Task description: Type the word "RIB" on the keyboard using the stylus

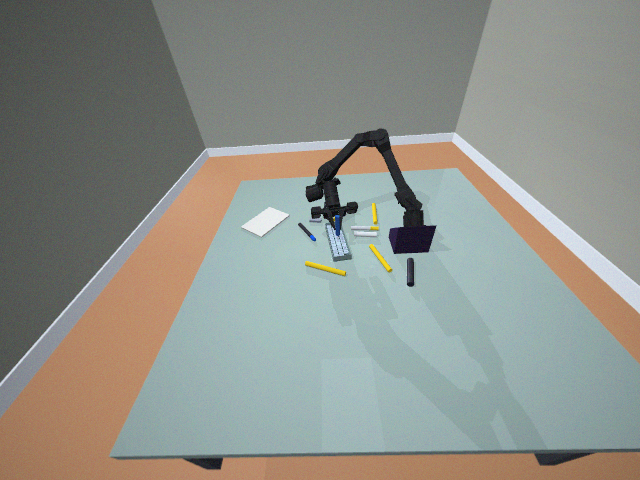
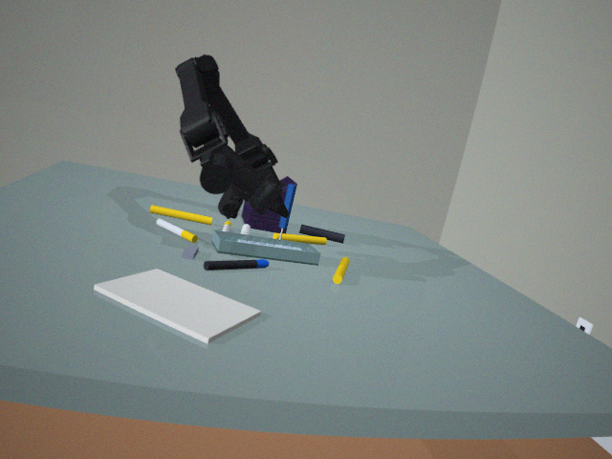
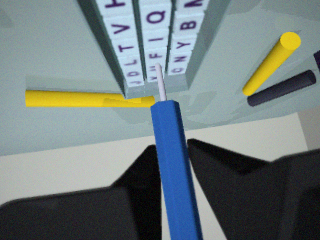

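Stylus [image 3: 172, 160] clamped between gripper [image 3: 172, 150] jaws

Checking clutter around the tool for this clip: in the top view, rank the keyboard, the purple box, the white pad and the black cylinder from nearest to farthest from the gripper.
From the gripper, shut on the blue stylus:
1. Keyboard, directly under the stylus tip.
2. White pad on one side and purple box on the other: too close to call.
3. Black cylinder, just past the box, toward the camera.
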Robot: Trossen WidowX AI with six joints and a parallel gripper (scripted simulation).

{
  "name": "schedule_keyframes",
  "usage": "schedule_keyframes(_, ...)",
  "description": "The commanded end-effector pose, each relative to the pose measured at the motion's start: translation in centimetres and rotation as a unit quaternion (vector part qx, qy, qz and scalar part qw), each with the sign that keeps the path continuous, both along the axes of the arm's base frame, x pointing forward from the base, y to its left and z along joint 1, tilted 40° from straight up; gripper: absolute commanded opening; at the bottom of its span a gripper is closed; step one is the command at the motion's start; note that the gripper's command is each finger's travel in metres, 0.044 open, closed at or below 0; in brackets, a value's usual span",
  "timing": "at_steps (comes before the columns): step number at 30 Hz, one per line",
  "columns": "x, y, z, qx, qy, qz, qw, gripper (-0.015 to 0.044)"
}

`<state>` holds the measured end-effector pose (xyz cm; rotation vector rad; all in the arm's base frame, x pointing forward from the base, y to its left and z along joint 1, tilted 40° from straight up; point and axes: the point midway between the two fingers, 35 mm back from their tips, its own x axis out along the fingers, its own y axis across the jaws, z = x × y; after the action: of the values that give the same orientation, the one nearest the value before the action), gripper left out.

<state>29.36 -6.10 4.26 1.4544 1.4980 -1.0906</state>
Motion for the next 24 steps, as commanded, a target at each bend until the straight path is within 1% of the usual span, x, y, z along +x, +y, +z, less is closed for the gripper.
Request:
schedule_keyframes(1, -0.03, -0.08, -0.18, 0.000, 0.001, 0.002, 1.000, 0.0000)
schedule_keyframes(4, -0.03, -0.08, -0.18, 0.000, 0.001, 0.002, 1.000, 0.0000)
schedule_keyframes(7, -0.11, -0.14, -0.30, -0.001, 0.001, 0.002, 1.000, 0.0079)
schedule_keyframes(24, -0.17, -0.63, -0.88, -0.001, 0.001, 0.002, 1.000, 0.0081)
